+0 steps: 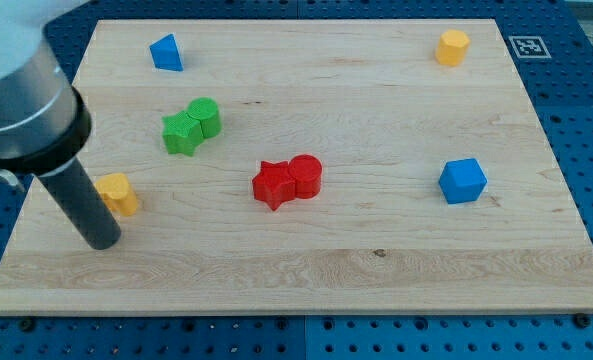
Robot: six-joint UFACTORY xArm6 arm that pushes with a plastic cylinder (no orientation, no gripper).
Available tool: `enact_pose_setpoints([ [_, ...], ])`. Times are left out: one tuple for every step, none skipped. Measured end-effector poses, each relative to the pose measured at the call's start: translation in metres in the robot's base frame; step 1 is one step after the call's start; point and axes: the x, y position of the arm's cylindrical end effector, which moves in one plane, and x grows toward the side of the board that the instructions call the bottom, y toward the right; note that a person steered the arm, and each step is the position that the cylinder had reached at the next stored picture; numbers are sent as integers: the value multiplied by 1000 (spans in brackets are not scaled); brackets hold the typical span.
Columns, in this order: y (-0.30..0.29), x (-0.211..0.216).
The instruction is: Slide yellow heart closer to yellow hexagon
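The yellow heart [119, 192] lies near the board's left edge. The yellow hexagon [453, 46] sits far off at the view's top right. My tip [103, 241] rests on the board just below and slightly left of the yellow heart, close to it or touching it; the rod partly hides the heart's left side.
A blue triangular block [166, 53] sits at the top left. A green star [182, 133] and green cylinder [207, 116] touch each other. A red star [273, 184] and red cylinder [306, 176] touch at the centre. A blue cube [463, 181] sits at the right.
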Motion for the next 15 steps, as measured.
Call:
enact_pose_setpoints([
  [-2, -12],
  [-6, -19],
  [-9, -26],
  [-9, -36],
  [-19, -49],
  [-32, -53],
  [-30, -53],
  [-11, -53],
  [4, -53],
  [18, -53],
  [27, -53],
  [35, -51],
  [43, -46],
  [50, -46],
  [62, -46],
])
